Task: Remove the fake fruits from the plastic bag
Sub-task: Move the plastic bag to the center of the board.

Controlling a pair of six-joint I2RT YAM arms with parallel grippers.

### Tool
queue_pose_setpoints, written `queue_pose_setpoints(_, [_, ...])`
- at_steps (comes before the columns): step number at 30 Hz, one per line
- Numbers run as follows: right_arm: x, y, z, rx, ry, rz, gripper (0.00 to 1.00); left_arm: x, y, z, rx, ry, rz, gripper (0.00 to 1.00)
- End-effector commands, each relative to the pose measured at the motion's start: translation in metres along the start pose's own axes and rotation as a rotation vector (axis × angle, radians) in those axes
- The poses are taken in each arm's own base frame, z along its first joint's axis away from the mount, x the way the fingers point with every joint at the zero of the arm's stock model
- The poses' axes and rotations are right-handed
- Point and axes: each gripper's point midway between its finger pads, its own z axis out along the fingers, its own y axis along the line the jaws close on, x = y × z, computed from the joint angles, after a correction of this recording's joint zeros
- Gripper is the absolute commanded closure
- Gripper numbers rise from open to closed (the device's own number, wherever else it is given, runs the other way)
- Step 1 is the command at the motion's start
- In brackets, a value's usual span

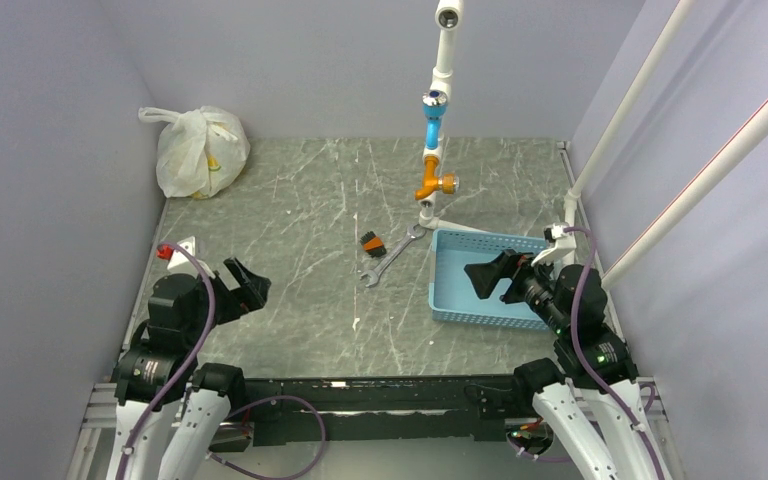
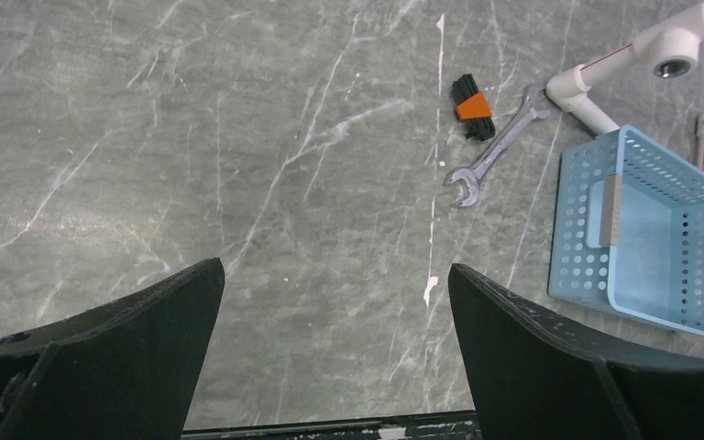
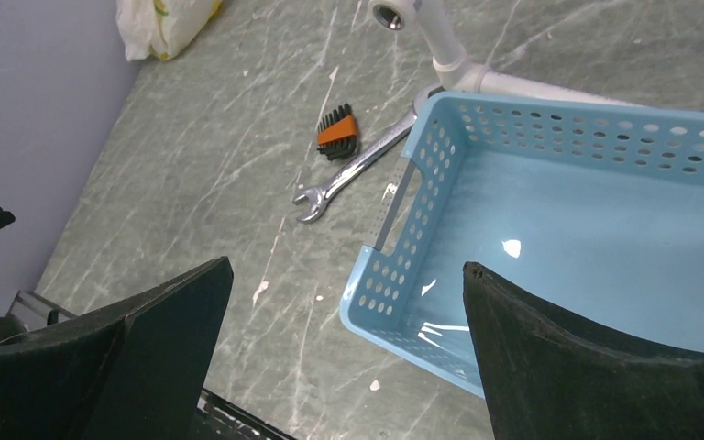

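Plastic bag (image 1: 200, 150): white and crinkly, loop handles up. It sits in the far-left corner of the desk (image 1: 300, 200), against the left wall and near the back wall, well apart from both arms.
Fake fruits (image 1: 216, 160): inside the bag. Only a yellow-green patch shows through the film, and single fruits cannot be told apart.
Writing: yellow-green marks on the bag, too small to read.
Left gripper (image 2: 335, 275): at the near-left of the desk, jaws wide apart and holding nothing, with grey marbled surface below them.
Right gripper (image 3: 348, 270): above the near-left wall of the basket (image 1: 460, 312), jaws wide apart and holding nothing.
Basket: light blue with perforated walls, at the right side of the desk. Its far edge lies just beside the foot of the pipe stand (image 1: 438, 110).
Wrench (image 1: 390, 257): silver, flat on the desk at mid-table. It lies diagonally, its far end near the pipe foot and the basket's far-left corner.
Black-and-orange tool (image 1: 371, 243): small, just left of the wrench. It is too small to identify.
Open room: a broad stretch of marbled desk lies between the left gripper and the bag. The wrench and small tool lie to the right of that stretch.
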Motion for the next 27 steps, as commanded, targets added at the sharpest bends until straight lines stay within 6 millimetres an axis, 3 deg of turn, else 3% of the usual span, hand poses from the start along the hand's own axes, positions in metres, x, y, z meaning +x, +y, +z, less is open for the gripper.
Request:
queue_pose_setpoints(1, [-0.003, 0.006, 0.006, -0.046, -0.018, -0.022, 0.0, -0.008, -0.003, 0.004, -0.007, -0.008, -0.014, 0.01])
queue_pose_setpoints(5, [0.001, 0.008, 0.008, -0.077, -0.023, -0.036, 0.0, -0.02, -0.004, 0.015, 0.0, -0.075, 0.004, 0.0])
queue_pose_setpoints(10, [-0.004, 0.005, 0.009, -0.066, -0.055, -0.044, 0.0, -0.065, -0.005, 0.032, -0.037, -0.251, -0.036, 0.01])
queue_pose_setpoints(18, [-0.003, 0.002, 0.008, -0.055, -0.085, -0.03, 0.0, -0.126, 0.003, 0.085, -0.181, -0.377, -0.01, 0.01])
queue_pose_setpoints(23, [-0.005, 0.006, 0.007, -0.065, -0.073, -0.025, 0.0, -0.164, 0.031, 0.125, -0.243, -0.475, -0.087, 0.01])
queue_pose_setpoints(27, [-0.005, 0.009, 0.006, -0.082, -0.067, -0.033, 0.0, -0.193, 0.075, 0.154, -0.263, -0.535, -0.156, 0.01])
